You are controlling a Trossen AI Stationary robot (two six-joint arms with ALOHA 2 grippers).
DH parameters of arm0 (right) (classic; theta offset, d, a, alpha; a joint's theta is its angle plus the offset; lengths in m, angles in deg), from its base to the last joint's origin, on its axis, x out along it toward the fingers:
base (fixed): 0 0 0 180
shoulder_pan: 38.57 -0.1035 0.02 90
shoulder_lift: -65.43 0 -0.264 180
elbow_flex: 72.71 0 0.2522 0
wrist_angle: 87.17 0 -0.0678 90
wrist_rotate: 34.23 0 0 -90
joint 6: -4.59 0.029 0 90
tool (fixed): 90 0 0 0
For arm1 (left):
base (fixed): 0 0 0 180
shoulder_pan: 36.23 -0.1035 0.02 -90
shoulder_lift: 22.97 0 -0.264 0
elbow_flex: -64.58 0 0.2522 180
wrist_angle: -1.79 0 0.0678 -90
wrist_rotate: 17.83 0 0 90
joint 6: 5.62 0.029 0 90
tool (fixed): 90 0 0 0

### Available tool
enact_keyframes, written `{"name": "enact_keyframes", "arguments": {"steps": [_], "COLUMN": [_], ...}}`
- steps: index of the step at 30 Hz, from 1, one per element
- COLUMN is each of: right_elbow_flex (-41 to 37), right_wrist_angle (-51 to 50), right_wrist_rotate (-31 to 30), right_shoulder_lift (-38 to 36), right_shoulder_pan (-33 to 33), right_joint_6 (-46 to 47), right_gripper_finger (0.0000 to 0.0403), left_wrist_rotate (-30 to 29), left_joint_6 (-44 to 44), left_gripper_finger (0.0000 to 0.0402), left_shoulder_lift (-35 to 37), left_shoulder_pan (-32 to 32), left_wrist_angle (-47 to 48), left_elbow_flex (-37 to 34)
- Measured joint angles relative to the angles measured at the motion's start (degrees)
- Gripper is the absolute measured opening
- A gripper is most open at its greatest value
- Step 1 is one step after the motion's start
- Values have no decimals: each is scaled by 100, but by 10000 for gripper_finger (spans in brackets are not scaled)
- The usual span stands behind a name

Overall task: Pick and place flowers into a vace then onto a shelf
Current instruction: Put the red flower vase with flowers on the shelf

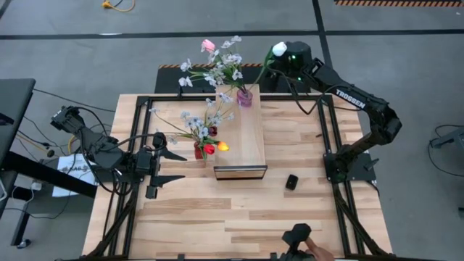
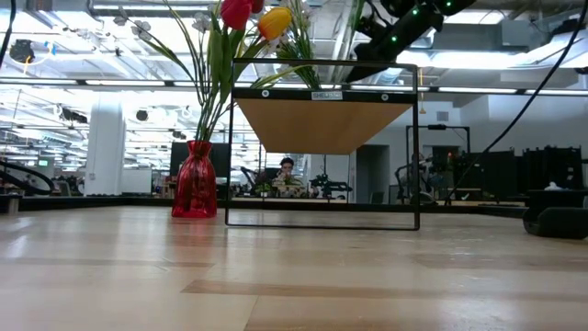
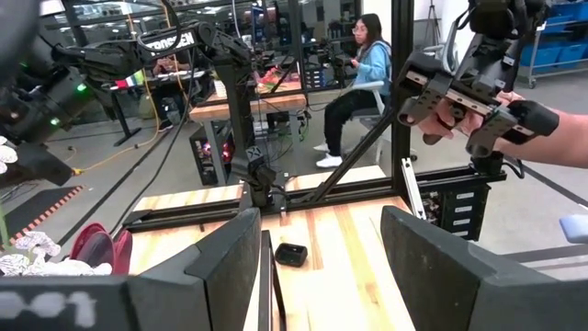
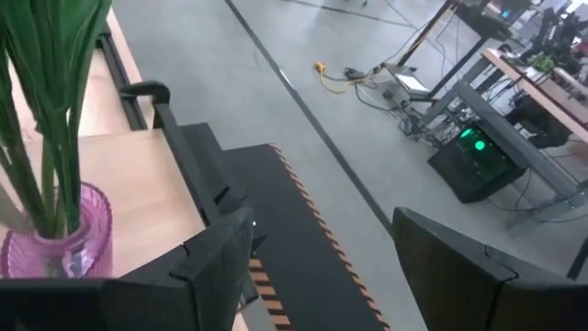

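Both hands spread, nothing held.
Right hand [image 1: 278, 51] beside purple vase [image 1: 245, 97] on shelf [image 1: 243, 138]; left hand [image 1: 172, 165] near red vase [image 1: 199, 151] on bench [image 1: 239, 217].

One camera looks straight down on the whole slatted light-wood tabletop [image 1: 217, 217]; another sits at tabletop height, facing level across it into the room. Both share the red glass vase [image 1: 199, 151] [image 2: 195, 180], while each wrist camera looks forward, close past its own dark fingers.
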Motion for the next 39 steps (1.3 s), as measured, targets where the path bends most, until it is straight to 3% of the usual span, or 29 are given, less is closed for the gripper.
{"name": "enact_keyframes", "arguments": {"steps": [9,20,39], "right_elbow_flex": [0,-9,-7], "right_wrist_angle": [185,472,329], "right_wrist_rotate": [19,-42,19], "right_shoulder_lift": [9,515,535], "right_shoulder_pan": [-22,-20,-242], "right_joint_6": [3,-41,-121], "right_gripper_finger": [256,255,255], "left_wrist_rotate": [-2,15,4], "left_joint_6": [0,-81,-114], "left_gripper_finger": [217,217,217], "left_shoulder_lift": [0,-9,-9], "left_shoulder_pan": [0,0,1], "left_wrist_angle": [0,6,125], "left_elbow_flex": [0,0,0]}}
